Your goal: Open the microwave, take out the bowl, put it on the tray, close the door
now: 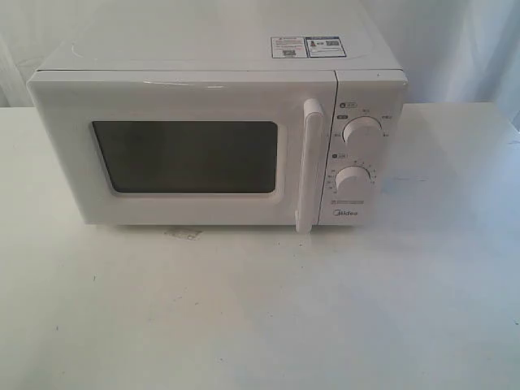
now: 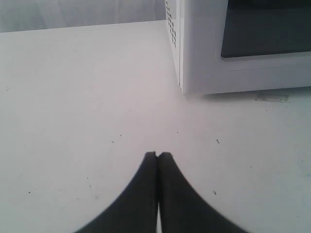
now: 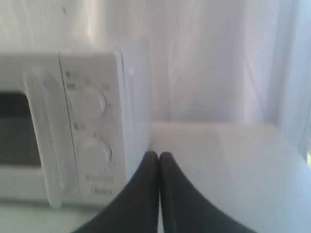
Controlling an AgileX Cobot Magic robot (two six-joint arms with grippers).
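Since the door (image 1: 179, 97) is shut flush on the microwave (image 1: 203, 49), which sits toward the far edge of the worktop (image 1: 244, 309) about midway between its side edges, the coming move turns on the handle (image 1: 309, 166). It is a white bar with its long axis upright, at the door's right end just beside the two knobs (image 1: 361, 130). The right gripper (image 3: 159, 156) is, I judge, the nearer one: it faces the knob panel from the front, with the handle ahead and off toward the left arm's side. Its fingers are pressed together and hold nothing. The left gripper (image 2: 157, 155), likewise closed and empty, hangs low over the worktop, facing the oven's front left corner. The bowl is not visible, and the dark window (image 1: 185, 157) shows nothing inside. Neither arm appears in the exterior view.
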